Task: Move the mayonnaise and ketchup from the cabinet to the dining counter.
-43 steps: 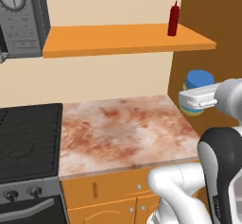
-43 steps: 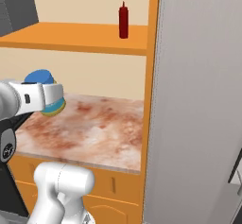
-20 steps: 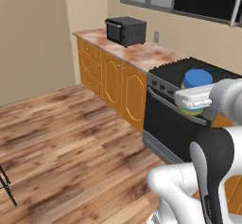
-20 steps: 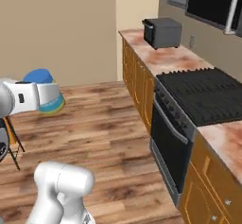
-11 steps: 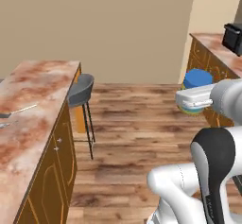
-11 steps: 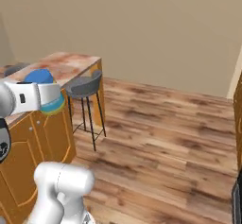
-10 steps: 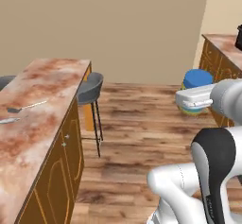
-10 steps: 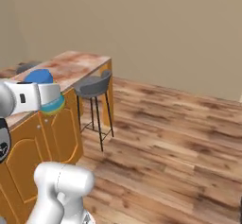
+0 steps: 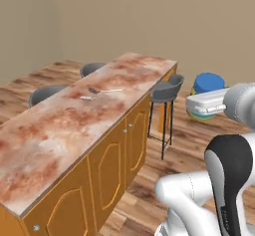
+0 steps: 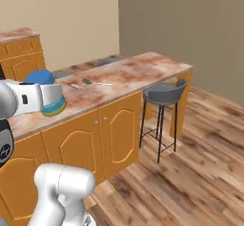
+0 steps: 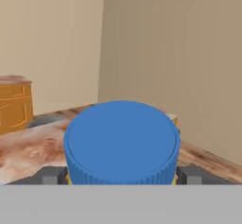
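One dining counter (image 9: 60, 125) w/ marbled top runs along the left of the left base view; on it lie 2 small utensils (image 9: 102, 90), near the middle, too small to name. Three orange arched doors (image 9: 112, 163) on its near side, all shut. 3 grey stools: two (image 9: 47, 93) behind the counter, one (image 9: 167, 88) at its far end on the near side. One mayonnaise jar (image 9: 206, 93), blue lid on, contents hidden, held in the air right of the counter, not on it. Gripper (image 11: 122, 176) clamped on the jar, a finger on each side.
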Controlling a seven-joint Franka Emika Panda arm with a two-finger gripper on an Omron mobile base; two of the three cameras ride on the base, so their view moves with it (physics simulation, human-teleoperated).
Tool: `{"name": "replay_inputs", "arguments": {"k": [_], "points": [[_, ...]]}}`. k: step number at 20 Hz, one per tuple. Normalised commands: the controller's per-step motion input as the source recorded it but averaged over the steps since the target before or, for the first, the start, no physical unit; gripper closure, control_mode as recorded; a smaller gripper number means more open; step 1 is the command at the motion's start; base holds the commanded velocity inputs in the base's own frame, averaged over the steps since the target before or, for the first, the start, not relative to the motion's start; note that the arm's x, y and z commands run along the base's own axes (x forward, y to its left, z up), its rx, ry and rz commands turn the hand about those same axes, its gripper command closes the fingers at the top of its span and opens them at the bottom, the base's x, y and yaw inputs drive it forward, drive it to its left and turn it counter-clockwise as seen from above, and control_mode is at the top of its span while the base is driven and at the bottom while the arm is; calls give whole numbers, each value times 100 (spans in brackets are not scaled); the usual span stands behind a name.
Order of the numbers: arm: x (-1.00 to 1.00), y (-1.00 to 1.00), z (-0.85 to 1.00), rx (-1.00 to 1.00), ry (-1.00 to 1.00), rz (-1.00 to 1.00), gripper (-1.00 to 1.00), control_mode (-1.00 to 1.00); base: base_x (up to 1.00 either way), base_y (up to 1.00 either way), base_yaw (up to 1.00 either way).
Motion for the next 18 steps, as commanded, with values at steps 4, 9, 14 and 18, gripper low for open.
{"name": "replay_inputs", "arguments": {"k": [4, 9, 14, 18], "points": [[0, 0, 0, 0, 0, 0, 100, 100, -4, 1, 68], [0, 0, 0, 0, 0, 0, 100, 100, 0, 0, 59], [0, 0, 0, 0, 0, 0, 100, 100, 0, -10, 50], [0, 0, 0, 0, 0, 0, 100, 100, 0, -47, 39]]}}
